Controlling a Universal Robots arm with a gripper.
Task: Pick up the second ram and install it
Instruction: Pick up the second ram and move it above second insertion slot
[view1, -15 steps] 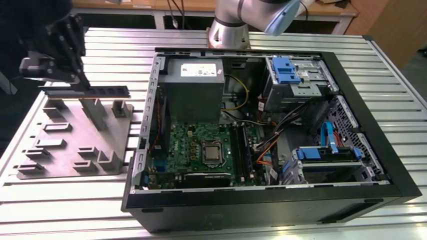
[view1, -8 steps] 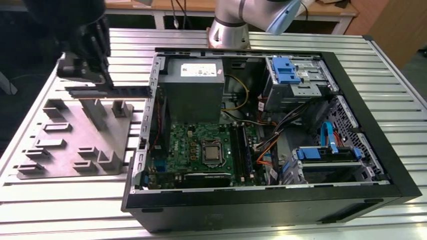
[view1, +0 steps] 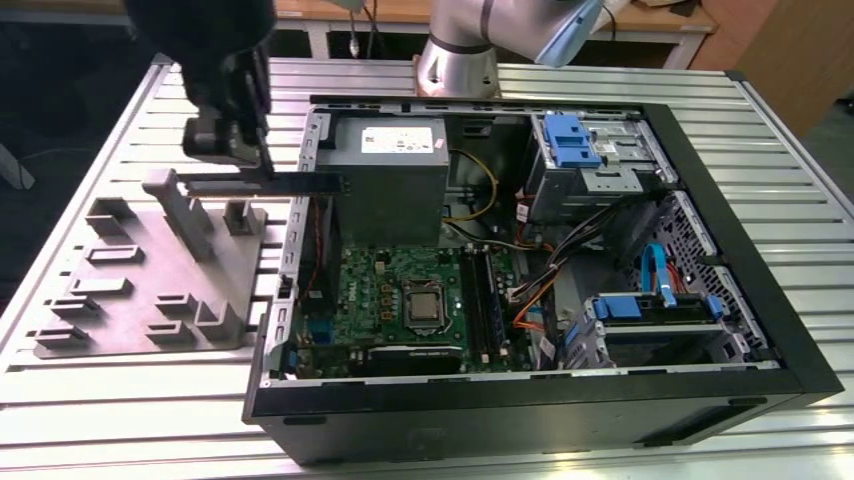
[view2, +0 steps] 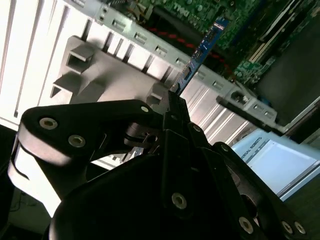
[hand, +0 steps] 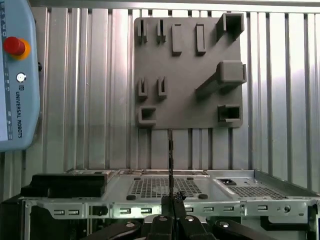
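Second ram (view1: 304, 183) hangs level in the air, pinched near its middle between the pressed-together fingers of the tool (view1: 256, 172). In the exterior view it sits at about eleven o'clock from the green motherboard (view1: 387, 290), one end reaching over the wall of the open computer case (view1: 747, 330) towards the power supply (view1: 387, 170). A grey fixture plate (view1: 134, 280) lies on the slatted bench (view1: 80, 400) at nine o'clock from the case. In the first wrist view the stick shows edge-on above the tool (hand: 170, 202).
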